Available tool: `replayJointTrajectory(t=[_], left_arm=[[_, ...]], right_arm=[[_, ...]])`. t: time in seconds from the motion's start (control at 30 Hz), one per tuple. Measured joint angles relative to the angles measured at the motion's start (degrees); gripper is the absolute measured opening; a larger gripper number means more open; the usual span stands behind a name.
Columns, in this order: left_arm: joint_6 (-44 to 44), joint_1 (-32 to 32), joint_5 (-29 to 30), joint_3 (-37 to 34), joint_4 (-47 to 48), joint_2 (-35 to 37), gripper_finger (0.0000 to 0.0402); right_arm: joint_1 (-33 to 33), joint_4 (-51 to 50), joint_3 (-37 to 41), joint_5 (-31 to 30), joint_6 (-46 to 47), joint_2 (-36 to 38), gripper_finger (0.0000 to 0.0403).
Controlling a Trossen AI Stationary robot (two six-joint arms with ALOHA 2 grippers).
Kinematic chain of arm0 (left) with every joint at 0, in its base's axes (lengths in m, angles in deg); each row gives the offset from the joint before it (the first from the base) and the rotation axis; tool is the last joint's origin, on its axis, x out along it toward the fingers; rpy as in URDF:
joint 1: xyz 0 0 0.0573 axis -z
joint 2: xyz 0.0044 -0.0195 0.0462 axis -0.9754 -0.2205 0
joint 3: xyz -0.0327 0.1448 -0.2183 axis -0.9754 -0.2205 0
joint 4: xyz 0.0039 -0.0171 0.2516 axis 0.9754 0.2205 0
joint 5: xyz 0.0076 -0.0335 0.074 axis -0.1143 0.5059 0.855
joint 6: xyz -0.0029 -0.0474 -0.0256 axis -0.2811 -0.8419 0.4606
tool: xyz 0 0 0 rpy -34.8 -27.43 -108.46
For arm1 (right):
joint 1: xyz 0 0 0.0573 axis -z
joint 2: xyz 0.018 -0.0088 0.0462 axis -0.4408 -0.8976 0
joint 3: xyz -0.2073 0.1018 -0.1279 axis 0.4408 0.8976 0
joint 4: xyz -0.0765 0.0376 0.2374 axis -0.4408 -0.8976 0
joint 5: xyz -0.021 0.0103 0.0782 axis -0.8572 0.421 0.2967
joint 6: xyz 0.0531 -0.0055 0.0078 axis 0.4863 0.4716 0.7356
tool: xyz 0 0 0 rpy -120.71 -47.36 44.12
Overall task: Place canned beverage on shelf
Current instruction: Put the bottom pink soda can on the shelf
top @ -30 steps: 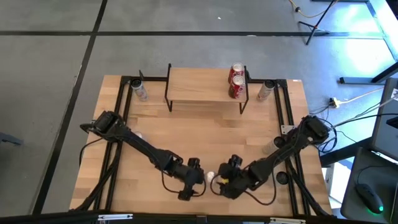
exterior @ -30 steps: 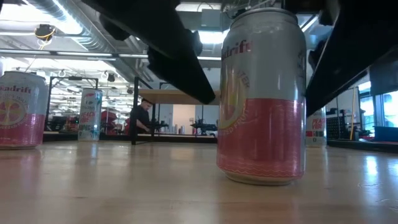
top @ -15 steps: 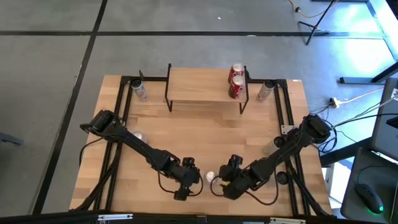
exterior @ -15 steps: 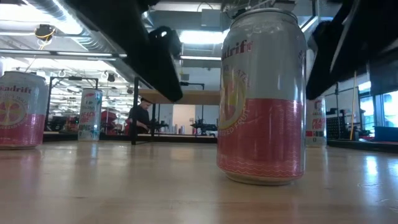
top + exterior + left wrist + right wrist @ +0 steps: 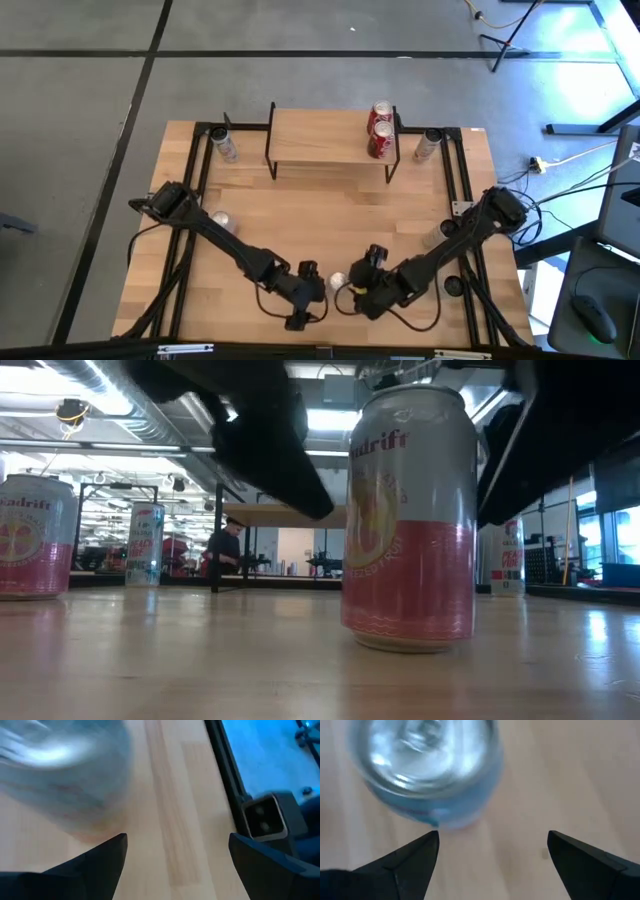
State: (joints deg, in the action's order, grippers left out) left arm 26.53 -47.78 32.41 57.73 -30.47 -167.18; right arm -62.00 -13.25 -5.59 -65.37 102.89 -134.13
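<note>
A silver and pink can stands upright on its base on the table near the front edge; it is large in the low view. My left gripper is open just left of it, and its wrist view shows the can ahead of the fingers. My right gripper is open just right of it, with the can's top ahead of the fingertips. The shelf, with a light wooden top and black legs, stands at the far middle and bears two red cans at its right end. My right gripper is close to the can's right side. I cannot tell whether a finger touches it. My left gripper touches nothing.
More cans stand on the table: at the far left, far right, left and right. Black frame rails run along both sides. The wood between the near can and the shelf is bare.
My left gripper has barely moved, staying open. My right gripper has edged toward the can. In the low view the can has shifted a little to the left and away, still upright.
</note>
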Motion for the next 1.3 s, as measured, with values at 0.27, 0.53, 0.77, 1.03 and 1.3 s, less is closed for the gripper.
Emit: replayJointTrajectory(t=[0.27, 0.53, 0.77, 1.03, 1.3], left_arm=[[0.0, 0.1, 0.2, 0.0, 2.9, 0.6, 0.0336], [-5.4, 0.8, 5.4, 0.0, 11.8, 5.2, 0.0336], [-5.7, 0.9, 10.4, 0.0, 8.8, 3.4, 0.0336], [-6.1, 0.8, 10.5, 0.0, 8.7, 3.4, 0.0336], [-6.0, 0.5, 8.5, 1.2, 8.9, 3.4, 0.0336]], right_arm=[[3.0, -9.2, 0.0, 4.3, -7.1, 4.9, 0.0358], [-1.1, 3.9, 0.0, 3.8, -7.6, 8.9, 0.0358], [-3.2, 16.7, 0.0, -8.3, -8.7, 5.0, 0.0358], [-1.8, 18.3, 0.0, -10.2, -6.2, -1.7, 0.0358], [0.5, 18.3, 0.0, -5.2, -7.5, -2.9, 0.0332]])
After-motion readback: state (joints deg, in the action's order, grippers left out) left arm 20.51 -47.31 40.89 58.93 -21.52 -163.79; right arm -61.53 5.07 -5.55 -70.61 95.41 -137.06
